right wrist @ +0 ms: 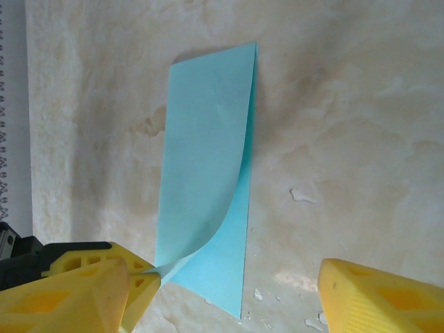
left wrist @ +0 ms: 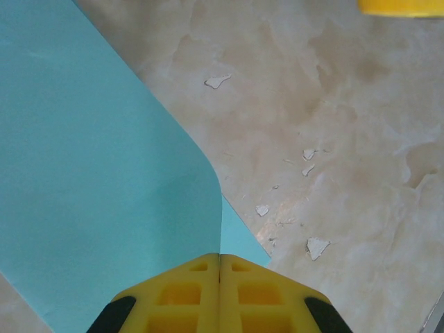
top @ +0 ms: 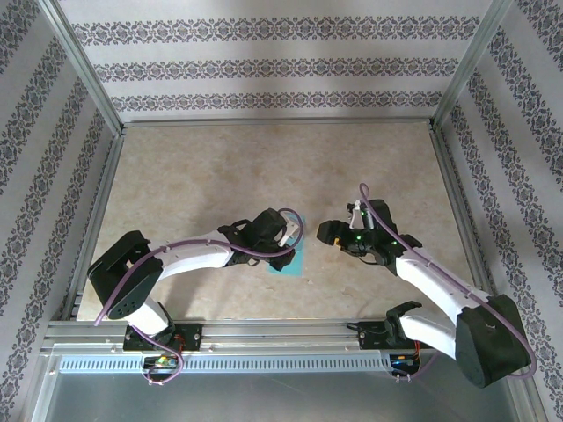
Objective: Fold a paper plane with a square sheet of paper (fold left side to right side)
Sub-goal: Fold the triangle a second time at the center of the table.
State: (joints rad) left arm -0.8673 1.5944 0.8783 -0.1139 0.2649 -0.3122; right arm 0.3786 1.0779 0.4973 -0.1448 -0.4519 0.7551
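Paper folding is at its first fold. The square sheet of paper [right wrist: 208, 152] lies on the table [left wrist: 347, 173] around the middle, a little toward the near edge. It is doubled over into a narrow strip: one half rests on the other for most of its length, and a sliver of the lower layer shows beside it. The left gripper [left wrist: 220, 267] has its fingers pressed together on one corner of the upper layer, holding that corner curled up off the lower one. The right gripper [top: 331, 233] hangs just right of the sheet, jaws spread and holding nothing. By my reading, the flap has been brought over but not laid flat, and no crease is pressed. The edges need matching, and every later fold toward the paper plane is yet to do.
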